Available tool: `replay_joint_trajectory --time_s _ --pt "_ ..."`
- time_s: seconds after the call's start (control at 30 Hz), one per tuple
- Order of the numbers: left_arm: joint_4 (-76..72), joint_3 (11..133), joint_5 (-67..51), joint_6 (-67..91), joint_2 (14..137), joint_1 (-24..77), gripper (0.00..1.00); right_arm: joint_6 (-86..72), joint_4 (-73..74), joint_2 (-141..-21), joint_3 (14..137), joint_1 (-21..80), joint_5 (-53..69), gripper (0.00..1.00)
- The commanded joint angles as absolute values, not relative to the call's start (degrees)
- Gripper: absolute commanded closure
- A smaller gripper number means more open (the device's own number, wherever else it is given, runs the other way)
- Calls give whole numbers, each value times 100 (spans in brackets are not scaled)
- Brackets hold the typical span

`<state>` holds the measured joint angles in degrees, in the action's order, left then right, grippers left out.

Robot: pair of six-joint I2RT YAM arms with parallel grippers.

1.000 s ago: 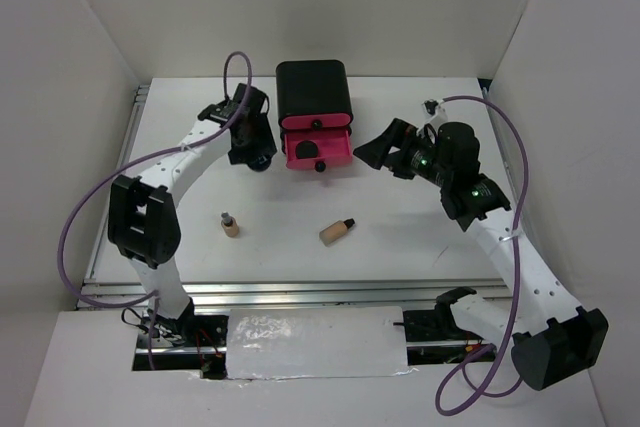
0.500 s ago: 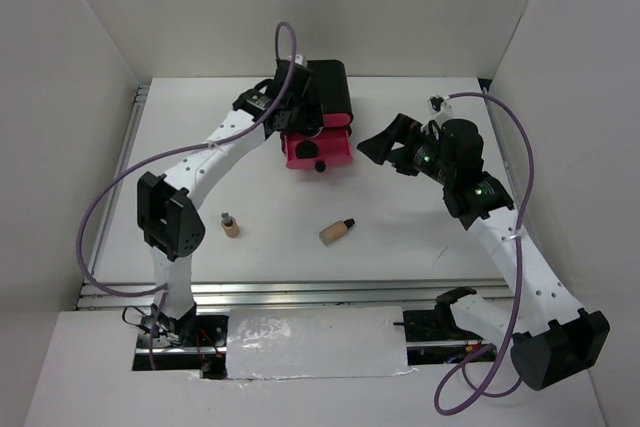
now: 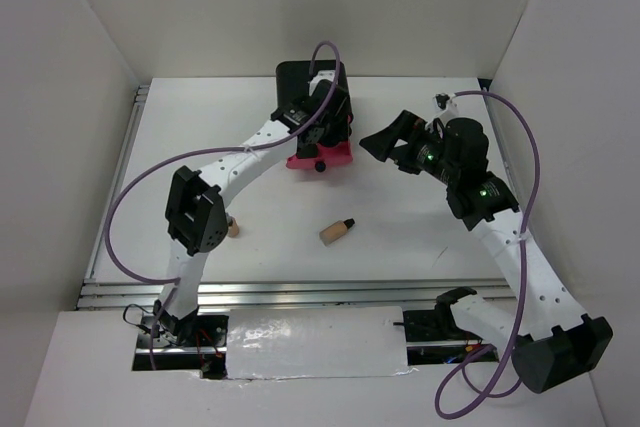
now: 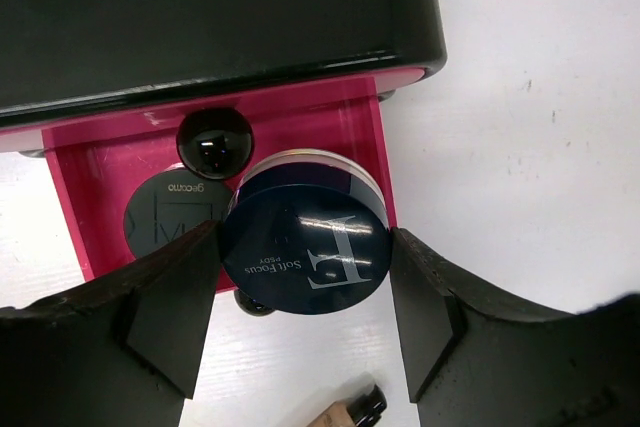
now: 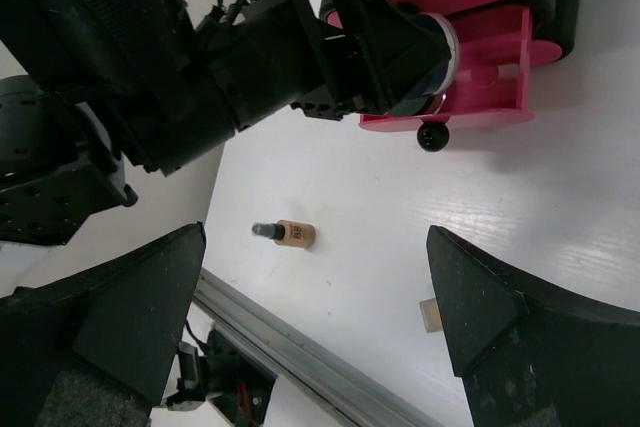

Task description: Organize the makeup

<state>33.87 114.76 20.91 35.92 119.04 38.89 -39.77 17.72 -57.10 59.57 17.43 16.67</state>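
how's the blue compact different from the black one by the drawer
Grip: the blue-lidded compact is clamped between the left fingers at the open pink drawer; the black compact lies flat inside it, untouched.
Look: the blue-lidded compact is glossy navy with a pale rim and "Soft Focus" print; the black compact is duller, with small pale lettering.
Both are round, lids facing up.

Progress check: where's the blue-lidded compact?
Left wrist view: the blue-lidded round compact sits in the left gripper over the open pink drawer, beside the round black compact.
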Motion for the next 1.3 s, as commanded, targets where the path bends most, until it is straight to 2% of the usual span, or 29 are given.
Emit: replay_joint_trajectory --time_s 0.0,0.53,0.63,0.67,0.7,0.73,0.77,0.83,0.87,0.9,1.27 --pt "3085 11628 2610 3480 11988 3973 100 -4017 1731 -5528 6152 1740 1635 0" --pt "3129 11602 2830 3639 12454 3999 100 -4043 1600 -5528 6065 1828 1705 0" --pt "3182 11602 2813 3665 12507 3999 94 -4034 1600 -5528 6064 1828 1705 0" --pt "3190 11610 2752 3665 12507 3999 75 -4034 1591 -5537 6056 1828 1705 0" --pt "3190 11619 2742 3665 12489 3999 66 -4034 1582 -5537 6056 1828 1705 0" --pt "3190 11619 2733 3665 12472 3999 53 -4043 1573 -5546 6047 1828 1714 0" --pt "3173 11619 2707 3648 12446 3999 34 -4034 1565 -5555 6029 1828 1731 0" --pt "3120 11663 2637 3630 12305 3999 19 -4052 1521 -5581 6003 1828 1749 0" --pt "3111 11733 2637 3595 12200 3999 3 -4052 1512 -5581 5994 1828 1749 0" --pt "3085 11768 2611 3569 12138 3999 1 -4043 1494 -5590 5968 1828 1749 0" --pt "3461 11997 2909 3638 11436 3903 1 -4323 951 -5766 5538 1819 1767 0"
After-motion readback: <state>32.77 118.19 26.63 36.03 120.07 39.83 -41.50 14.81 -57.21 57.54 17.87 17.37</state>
